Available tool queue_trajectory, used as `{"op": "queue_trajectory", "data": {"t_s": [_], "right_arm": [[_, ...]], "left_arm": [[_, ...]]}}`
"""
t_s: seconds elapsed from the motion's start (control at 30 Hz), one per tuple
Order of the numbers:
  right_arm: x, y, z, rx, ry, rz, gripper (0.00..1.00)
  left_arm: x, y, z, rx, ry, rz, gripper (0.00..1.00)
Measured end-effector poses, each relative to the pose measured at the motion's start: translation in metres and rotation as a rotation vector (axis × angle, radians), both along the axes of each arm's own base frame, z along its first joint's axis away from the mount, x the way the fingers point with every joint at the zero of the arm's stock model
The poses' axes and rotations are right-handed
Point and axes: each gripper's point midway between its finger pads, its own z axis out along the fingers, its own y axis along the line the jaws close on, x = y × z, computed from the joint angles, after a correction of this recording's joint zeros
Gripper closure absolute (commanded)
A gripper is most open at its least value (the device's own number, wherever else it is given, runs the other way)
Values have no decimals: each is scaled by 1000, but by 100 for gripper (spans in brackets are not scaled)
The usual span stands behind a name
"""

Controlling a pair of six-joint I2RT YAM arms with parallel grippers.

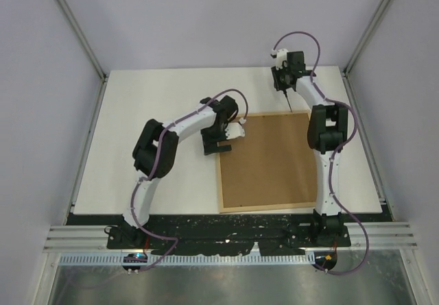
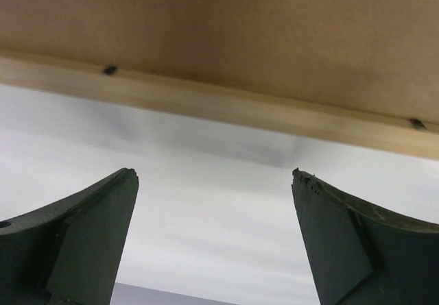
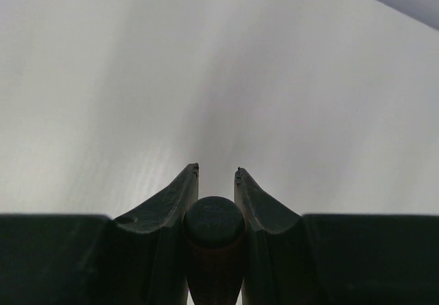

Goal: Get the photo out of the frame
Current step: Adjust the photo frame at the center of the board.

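The white surface (image 1: pixel 158 106) carries the frame (image 1: pixel 271 161), which lies flat and face down right of centre, its brown fibreboard back up inside the light-wood border. The photo is not visible in any view. Judging by the backing in place, it is shut inside the frame beneath that board.

The left fingers (image 2: pixel 82 236) stand wide apart and hold nothing. They hover at the frame's far-left corner, and the wrist view looks across bare surface to the wooden edge just ahead. The right fingers (image 3: pixel 164 202) are narrowed onto the rounded dark handle of a thin tool (image 3: pixel 214 226). That arm reaches out beyond the frame's far edge, and the tool's slim shaft points down toward the far border. Whether the tip touches the wood cannot be told.

Small dark tabs (image 2: pixel 110 70) sit along the seam where the wood meets the board. They look like the clips that hold the backing in.

The job seems to be in its opening step: the back is not yet freed, so nothing can be lifted out. The next move likely calls for bringing the tool tip onto a tab and turning or prying it clear. Meanwhile the left fingers would need to close on the corner or press it down so the frame does not slide.
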Motion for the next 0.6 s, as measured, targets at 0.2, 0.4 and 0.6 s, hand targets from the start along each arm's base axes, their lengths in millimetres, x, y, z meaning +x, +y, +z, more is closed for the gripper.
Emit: {"op": "queue_trajectory", "data": {"t_s": [0.2,0.4,0.6], "right_arm": [[11,97,2,42,-28,174,92],[-6,162,-8,73,3,299,92],[-16,166,5,55,4,314,92]], "left_arm": [[-17,29,28,-117,37,184,2],[-21,72,65,-220,-8,367,1],[-11,76,86,-294,-90,420,1]]}}
